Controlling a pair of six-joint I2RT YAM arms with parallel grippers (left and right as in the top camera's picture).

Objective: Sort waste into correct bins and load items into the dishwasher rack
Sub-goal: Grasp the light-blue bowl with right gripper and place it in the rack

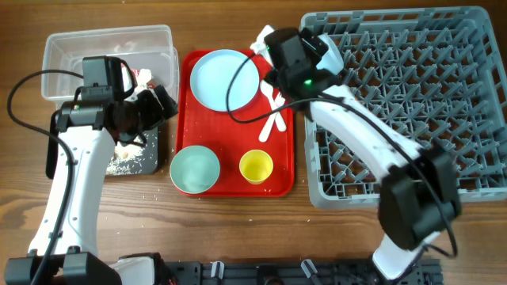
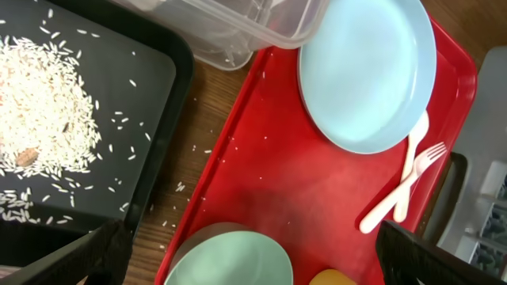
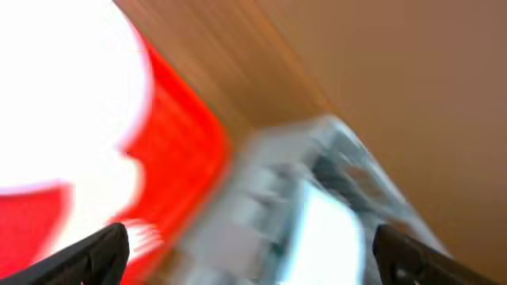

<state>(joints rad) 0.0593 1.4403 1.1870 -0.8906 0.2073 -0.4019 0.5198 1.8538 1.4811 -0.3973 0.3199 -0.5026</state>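
The pale blue plate (image 1: 226, 77) (image 2: 368, 71), one blue-green bowl (image 1: 195, 169) (image 2: 230, 257), the yellow cup (image 1: 256, 166) (image 2: 337, 279) and the white spoon and fork (image 1: 273, 119) (image 2: 404, 178) lie on the red tray (image 1: 238, 131). A second bowl, pale blue, is in the grey rack. Rice and brown scraps (image 2: 36, 111) lie in the black tray (image 1: 146, 162) (image 2: 154, 71). White-and-red paper (image 1: 141, 77) shows in the clear tub (image 1: 107, 43) (image 2: 238, 28). My left gripper (image 1: 162, 103) (image 2: 253, 253) is open and empty above the red tray's left edge. My right gripper (image 1: 265, 39) (image 3: 253, 253) is open over the tray's far right corner; its view is blurred.
The grey dishwasher rack (image 1: 412, 103) (image 3: 317, 198) fills the right side, touching the red tray's right edge. Loose rice grains (image 2: 178, 186) lie on the wood between the black tray and the red tray. Bare wood runs along the front.
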